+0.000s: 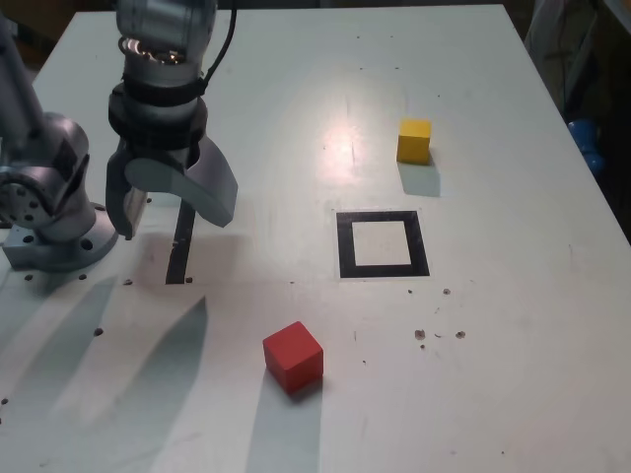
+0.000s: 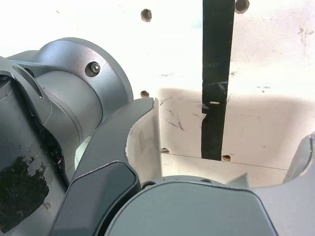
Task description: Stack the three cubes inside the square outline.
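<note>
Red cube [image 1: 293, 356] is seen lower centre, yellow cube [image 1: 414, 140] upper right, both well apart from the square outline [image 1: 383, 244], which holds nothing (green cube not in view). Gripper [image 1: 168, 207], upper left, is spread wide and empty. Nothing stacked yet.

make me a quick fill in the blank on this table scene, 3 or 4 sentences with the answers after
1. The square outline has ____ cubes inside it.
2. The cube nearest the bottom edge of the exterior view is the ____ one.
3. The gripper hangs with its jaws ____, holding nothing, above the narrow black strip.
4. In the exterior view the yellow cube lies beyond the outline, and the ____ cube is nowhere in sight.

Missing words: no; red; open; green
</note>
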Motion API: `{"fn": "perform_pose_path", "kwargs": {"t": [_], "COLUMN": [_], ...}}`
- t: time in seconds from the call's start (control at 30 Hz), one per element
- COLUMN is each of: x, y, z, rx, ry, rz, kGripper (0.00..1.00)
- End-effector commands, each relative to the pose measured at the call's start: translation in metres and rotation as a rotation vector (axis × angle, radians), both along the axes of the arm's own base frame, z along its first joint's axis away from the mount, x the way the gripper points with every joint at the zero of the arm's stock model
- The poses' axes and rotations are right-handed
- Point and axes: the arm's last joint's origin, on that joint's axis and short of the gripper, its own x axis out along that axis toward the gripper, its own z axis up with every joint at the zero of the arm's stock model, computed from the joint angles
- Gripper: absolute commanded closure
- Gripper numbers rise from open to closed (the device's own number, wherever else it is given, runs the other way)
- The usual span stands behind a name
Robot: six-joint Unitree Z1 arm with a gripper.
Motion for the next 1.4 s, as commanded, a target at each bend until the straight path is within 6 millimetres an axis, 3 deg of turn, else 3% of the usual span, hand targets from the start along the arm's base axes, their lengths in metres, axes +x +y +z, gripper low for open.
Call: {"fn": "perform_pose_path", "kwargs": {"t": [0.0,0.77,1.03,1.37], "x": [-0.001,0.006,0.017,0.038], "y": [0.0,-0.007,-0.032,-0.088], "z": [0.001,0.008,0.016,0.041], "rx": [-0.001,-0.008,-0.012,0.006], "ry": [-0.002,-0.007,-0.013,-0.081], "rz": [0.003,-0.06,-0.202,-0.451], "kGripper": [0.01,0.01,0.01,0.01]}}
